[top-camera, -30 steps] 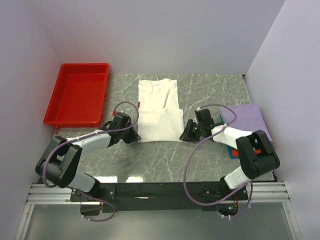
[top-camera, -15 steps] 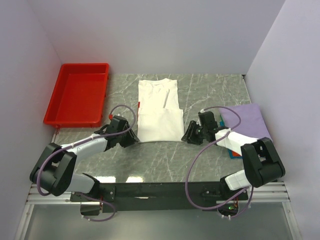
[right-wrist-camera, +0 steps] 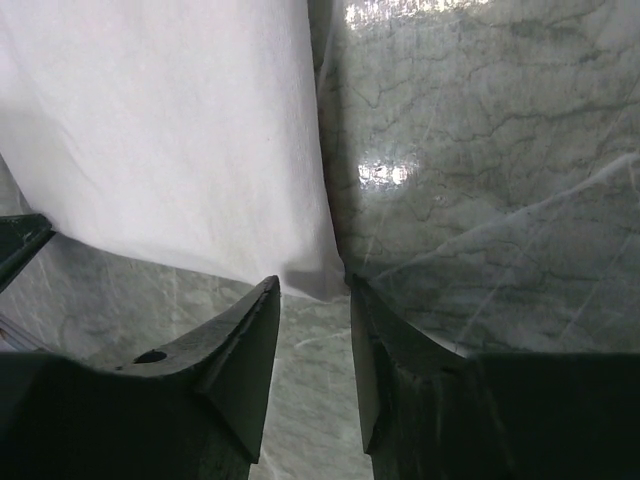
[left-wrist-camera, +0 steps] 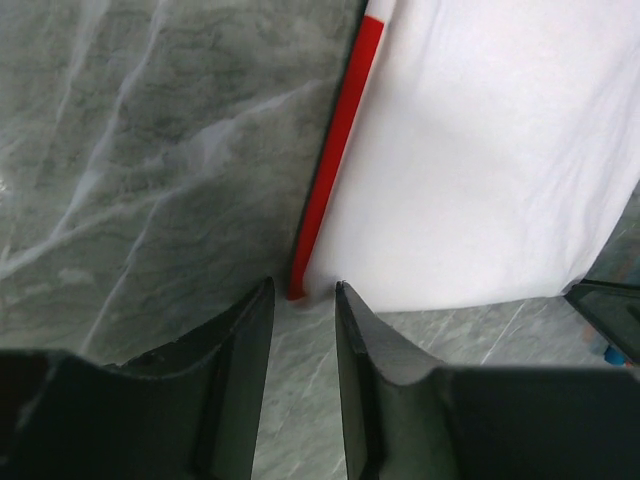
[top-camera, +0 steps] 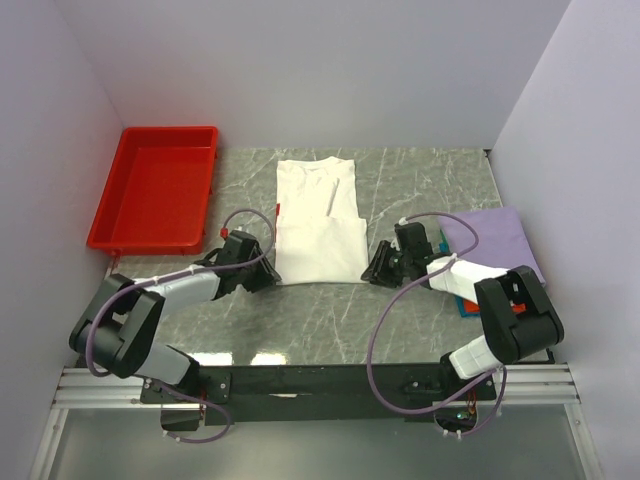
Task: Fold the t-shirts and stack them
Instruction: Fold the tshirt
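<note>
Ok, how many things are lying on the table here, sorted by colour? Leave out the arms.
White t-shirt: 1
Lavender t-shirt: 1
Teal t-shirt, only an edge showing by the right arm: 1
Red tray: 1
Orange-red t-shirt, partly showing by the right arm: 1
Total: 5

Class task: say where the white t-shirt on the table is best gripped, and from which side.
Pinch its two near corners, left gripper and right gripper each coming low from the near edge: the white t-shirt lies flat, so only corners offer a liftable edge.
</note>
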Motion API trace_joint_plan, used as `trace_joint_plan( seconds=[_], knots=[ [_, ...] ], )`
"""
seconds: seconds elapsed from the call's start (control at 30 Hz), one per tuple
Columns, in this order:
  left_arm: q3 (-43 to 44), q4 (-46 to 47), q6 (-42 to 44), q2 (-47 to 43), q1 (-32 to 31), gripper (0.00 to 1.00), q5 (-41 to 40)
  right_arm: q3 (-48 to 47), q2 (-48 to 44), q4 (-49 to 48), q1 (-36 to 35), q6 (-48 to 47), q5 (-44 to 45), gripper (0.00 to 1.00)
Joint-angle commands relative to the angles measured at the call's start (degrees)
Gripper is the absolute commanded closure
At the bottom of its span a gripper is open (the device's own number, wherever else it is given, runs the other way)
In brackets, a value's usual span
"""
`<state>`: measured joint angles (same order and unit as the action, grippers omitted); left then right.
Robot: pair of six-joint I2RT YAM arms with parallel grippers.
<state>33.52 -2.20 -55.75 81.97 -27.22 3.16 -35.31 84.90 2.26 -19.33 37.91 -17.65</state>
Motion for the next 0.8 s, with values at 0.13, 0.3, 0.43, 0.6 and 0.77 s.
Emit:
trace_joint_plan(
  seconds=[0.13, 0.3, 0.43, 0.6, 0.77],
  knots=[
    [0.3, 1.8, -1.3, 3.5, 0.2, 0.66, -0.9, 0.7, 1.9, -2.1, 0.3, 0.5, 0.4, 0.62],
    [0.1, 1.8, -1.6, 4.2, 0.1, 0.79, 0.1, 0.4, 2.9, -2.1, 0.3, 1.0, -0.9, 0.67],
    [0.6, 1.8, -1.7, 4.2, 0.1, 0.94, 1.0, 0.2, 3.3, -3.8, 0.3, 1.3, -2.2, 0.77],
    [-0.4, 0.5, -1.7, 1.4, -0.2, 0.99, 1.2, 1.5, 0.3, -3.2, 0.3, 1.0, -2.6, 0.91],
    [-3.6, -2.0, -2.6, -5.8, -1.8, 0.99, 1.1, 5.2, -4.9, -2.7, 0.3, 1.1, -3.3, 0.99]
  ],
)
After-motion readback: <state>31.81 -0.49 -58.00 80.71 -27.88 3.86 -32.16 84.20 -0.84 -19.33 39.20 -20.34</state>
